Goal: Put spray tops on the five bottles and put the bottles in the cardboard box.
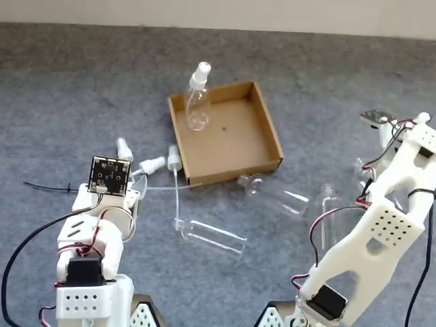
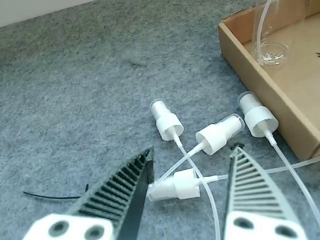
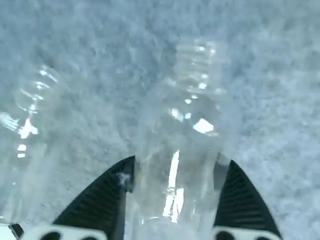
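One capped bottle (image 1: 197, 102) is in the cardboard box (image 1: 270, 126); four are left. The left gripper (image 2: 192, 155) stands wide over a spray top (image 2: 175, 187), and the right gripper (image 3: 176, 162) is opening around a bare bottle (image 3: 192, 100).

Glossy clear plastic bottles (image 1: 212, 236), smooth white plastic spray tops (image 2: 216, 134); matt cardboard box (image 1: 235, 172) — rough carpet (image 1: 82, 88)

Most of the cardboard box (image 1: 238, 136) floor lies open beyond the capped bottle (image 1: 197, 105) in its far corner, while spray tops (image 2: 218, 134) and their tubes (image 1: 176, 197) crowd the tabletop (image 1: 82, 88) just beside its near corner.
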